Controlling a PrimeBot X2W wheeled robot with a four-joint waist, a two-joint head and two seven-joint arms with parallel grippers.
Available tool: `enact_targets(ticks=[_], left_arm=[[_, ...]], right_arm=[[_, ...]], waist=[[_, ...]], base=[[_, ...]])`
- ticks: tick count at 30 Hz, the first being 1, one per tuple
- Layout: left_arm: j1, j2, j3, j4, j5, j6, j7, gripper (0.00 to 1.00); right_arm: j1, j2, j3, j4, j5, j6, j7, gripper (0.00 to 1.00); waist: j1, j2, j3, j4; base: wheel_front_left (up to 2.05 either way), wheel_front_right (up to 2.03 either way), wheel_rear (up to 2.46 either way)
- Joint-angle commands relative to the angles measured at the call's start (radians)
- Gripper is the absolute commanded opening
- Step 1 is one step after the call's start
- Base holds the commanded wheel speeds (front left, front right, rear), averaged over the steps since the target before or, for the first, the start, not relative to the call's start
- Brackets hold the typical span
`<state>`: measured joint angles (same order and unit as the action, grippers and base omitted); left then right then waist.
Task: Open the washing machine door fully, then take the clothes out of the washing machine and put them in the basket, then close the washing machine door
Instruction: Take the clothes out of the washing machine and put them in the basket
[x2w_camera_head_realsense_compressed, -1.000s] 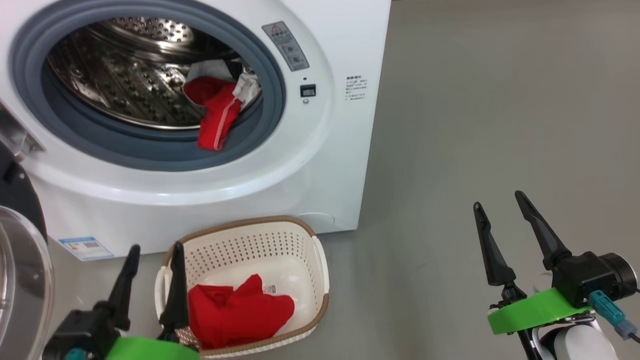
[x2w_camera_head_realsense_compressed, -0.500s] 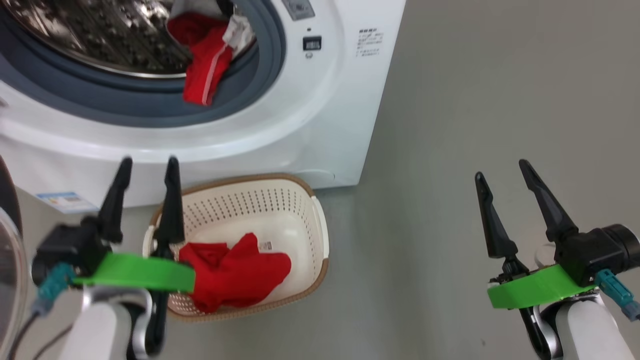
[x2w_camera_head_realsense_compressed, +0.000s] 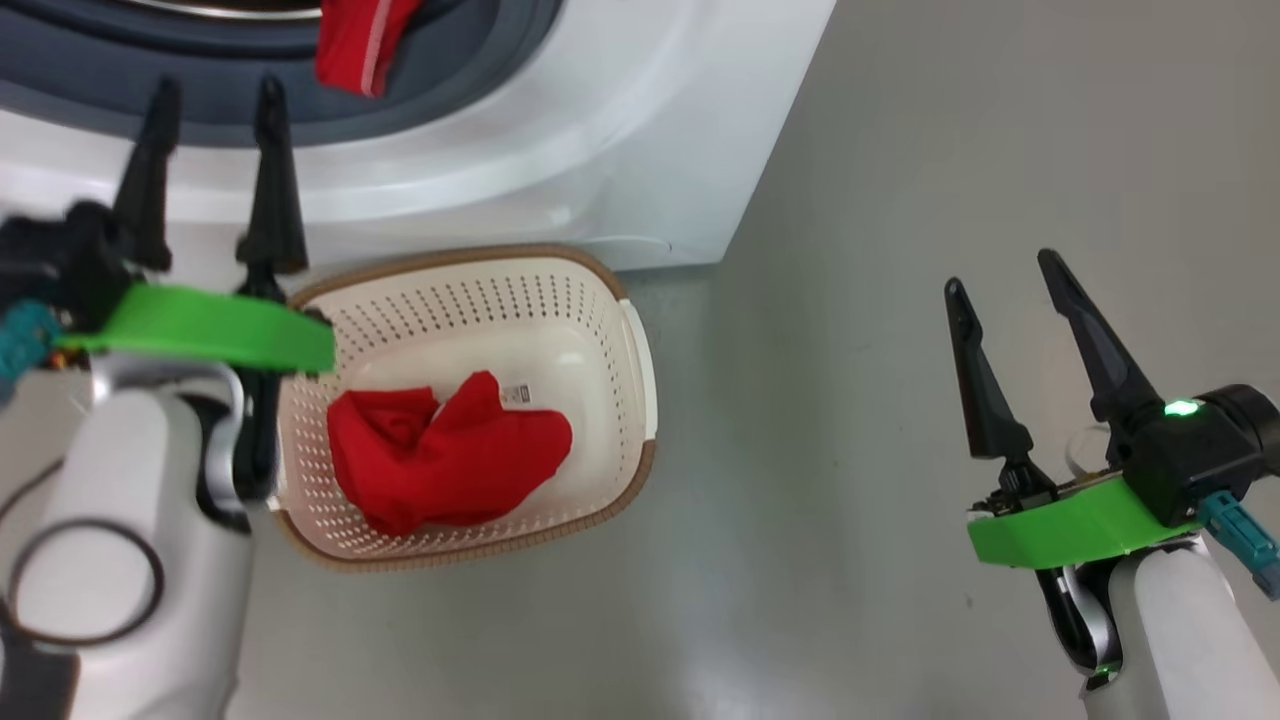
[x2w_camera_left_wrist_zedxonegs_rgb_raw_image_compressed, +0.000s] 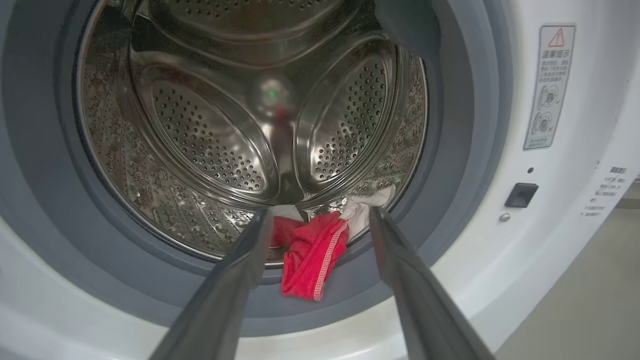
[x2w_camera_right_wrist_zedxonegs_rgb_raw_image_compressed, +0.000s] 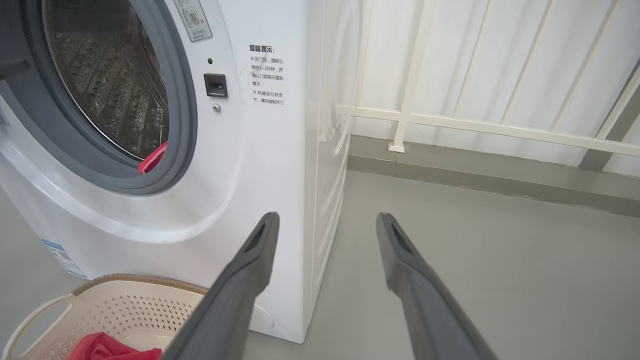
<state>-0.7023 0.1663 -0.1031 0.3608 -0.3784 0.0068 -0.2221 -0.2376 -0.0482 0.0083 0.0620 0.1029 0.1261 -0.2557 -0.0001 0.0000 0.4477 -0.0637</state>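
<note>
Head camera looks steeply down on the basket (x2w_camera_head_realsense_compressed: 600, 330); both wrist cameras face the washing machine (x2w_camera_left_wrist_zedxonegs_rgb_raw_image_compressed: 565, 240), left nearest.

My left gripper (x2w_camera_head_realsense_compressed: 216, 95) sits at ten o'clock, jaws apart, pointing toward twelve. My right gripper (x2w_camera_head_realsense_compressed: 1000, 278) sits at four o'clock, jaws likewise apart, empty.

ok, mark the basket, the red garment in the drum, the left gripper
basket (x2w_camera_head_realsense_compressed: 480, 300), head view, perforated back wall.
red garment (x2w_camera_left_wrist_zedxonegs_rgb_raw_image_compressed: 307, 260), left wrist view, hanging fold.
left gripper (x2w_camera_head_realsense_compressed: 216, 85), head view, midway between fingertips.

Spread right hand (x2w_camera_right_wrist_zedxonegs_rgb_raw_image_compressed: 326, 218) before the washing machine (x2w_camera_right_wrist_zedxonegs_rgb_raw_image_compressed: 280, 175), clothes (x2w_camera_right_wrist_zedxonegs_rgb_raw_image_compressed: 152, 157) at its gasket (x2w_camera_right_wrist_zedxonegs_rgb_raw_image_compressed: 182, 125) and in the basket (x2w_camera_right_wrist_zedxonegs_rgb_raw_image_compressed: 135, 281)
</note>
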Motion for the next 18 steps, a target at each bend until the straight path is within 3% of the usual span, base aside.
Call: enact_targets(ticks=[1, 12, 18], left_arm=[[-0.056, 0.041, 0.032, 0.005, 0.002, -0.01, -0.008, 1.0], [-0.284, 0.103, 0.02, 0.185, 0.003, -0.074, -0.006, 1.0], [-0.408, 0.099, 0.003, 0.29, -0.063, -0.118, 0.055, 1.0]], right_arm=[[-0.02, -0.002, 0.022, -0.031, -0.005, 0.005, -0.006, 1.0], [-0.062, -0.002, 0.039, -0.038, -0.005, 0.005, -0.006, 1.0], [-0.073, -0.002, 0.038, -0.037, -0.014, 0.005, -0.006, 1.0]], waist=[[0.0001, 0.0, 0.058, -0.005], [0.0001, 0.0, 0.155, -0.027], [0.0001, 0.0, 0.188, -0.026]], base=[[0.0, 0.0, 0.0], [0.0, 0.0, 0.0], [0.0, 0.0, 0.0]])
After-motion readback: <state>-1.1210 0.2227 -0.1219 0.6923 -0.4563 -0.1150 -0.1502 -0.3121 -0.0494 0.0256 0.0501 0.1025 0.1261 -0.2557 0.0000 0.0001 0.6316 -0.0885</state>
